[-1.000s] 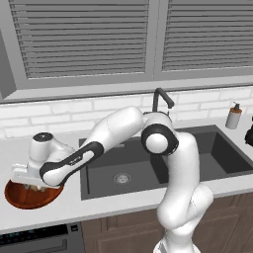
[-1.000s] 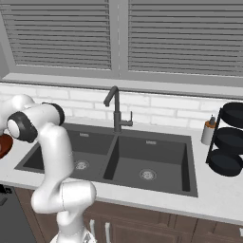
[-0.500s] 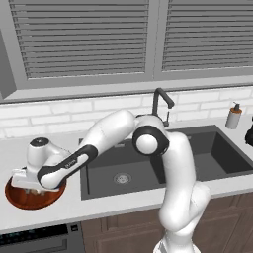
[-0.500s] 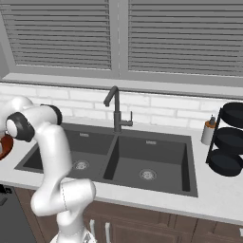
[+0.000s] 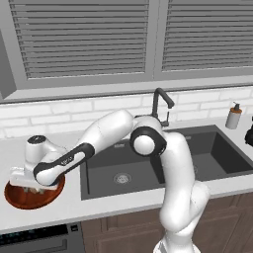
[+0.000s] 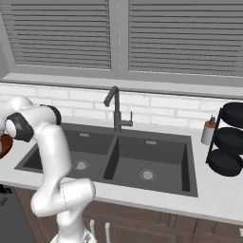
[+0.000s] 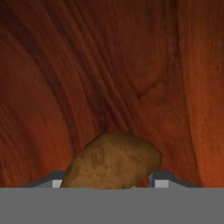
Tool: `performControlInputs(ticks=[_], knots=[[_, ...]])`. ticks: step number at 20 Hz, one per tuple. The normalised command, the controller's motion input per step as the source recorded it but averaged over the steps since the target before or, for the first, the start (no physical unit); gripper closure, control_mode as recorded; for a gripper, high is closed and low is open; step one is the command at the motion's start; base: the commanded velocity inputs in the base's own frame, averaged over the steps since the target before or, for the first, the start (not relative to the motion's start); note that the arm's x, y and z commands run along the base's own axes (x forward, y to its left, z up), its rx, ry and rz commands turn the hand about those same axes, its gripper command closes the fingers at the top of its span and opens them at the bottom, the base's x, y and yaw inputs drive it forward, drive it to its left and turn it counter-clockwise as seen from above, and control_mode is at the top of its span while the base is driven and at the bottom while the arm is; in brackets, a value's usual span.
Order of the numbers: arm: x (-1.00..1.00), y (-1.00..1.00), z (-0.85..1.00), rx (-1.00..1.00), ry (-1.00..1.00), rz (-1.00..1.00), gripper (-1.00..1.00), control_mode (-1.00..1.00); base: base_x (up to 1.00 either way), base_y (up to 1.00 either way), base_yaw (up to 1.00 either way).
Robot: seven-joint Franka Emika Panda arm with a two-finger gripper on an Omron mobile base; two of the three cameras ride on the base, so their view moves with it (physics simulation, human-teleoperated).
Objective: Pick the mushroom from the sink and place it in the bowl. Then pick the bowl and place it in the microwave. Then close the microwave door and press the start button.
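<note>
- Gripper (image 5: 30, 182) hung low over the bowl (image 5: 20, 196), which sat on the counter (image 5: 74, 205) left of the sink (image 5: 148, 168).
- Mushroom (image 7: 113, 162) sat between the two finger tips (image 7: 161, 180) in the hand view, with the bowl's wood close behind it; the jaws looked closed on it, though whether they were squeezing or only flanking it I could not tell for sure.
- Whether the mushroom already touched the bowl floor could not be told.
- Mushroom was a lumpy tan-brown nub, matte and slightly mottled, rounded on top and tapering to one side.
- Judged light and somewhat soft: a gentle pinch across its broad middle should do, and hard pressure might bruise it.
- Bowl was glossy reddish-brown wood with dark curving grain, wide and shallow.
- Judged stiff, moderately light and slick from the gloss; best taken at the rim, with one finger inside and one outside, since it is too wide to span.
- A rim grip might let it tilt, so the mushroom could roll.
- Sink was dark grey, matte, with round metal drains (image 5: 122, 178).
</note>
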Motion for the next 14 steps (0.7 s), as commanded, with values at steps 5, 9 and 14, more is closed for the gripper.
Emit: performControlInputs(ticks=[5,9,14], knots=[[-0.02,0.00,0.25,0.00,-0.11,0.02,-1.00,-1.00,0.00,0.00,0.00],[-0.06,-0.02,0.43,0.00,-0.06,0.00,-1.00,-1.00,0.00,0.00,0.00],[-0.23,-0.48,0.56,0.00,0.00,0.00,-1.00,-1.00,0.00,0.00,0.00]])
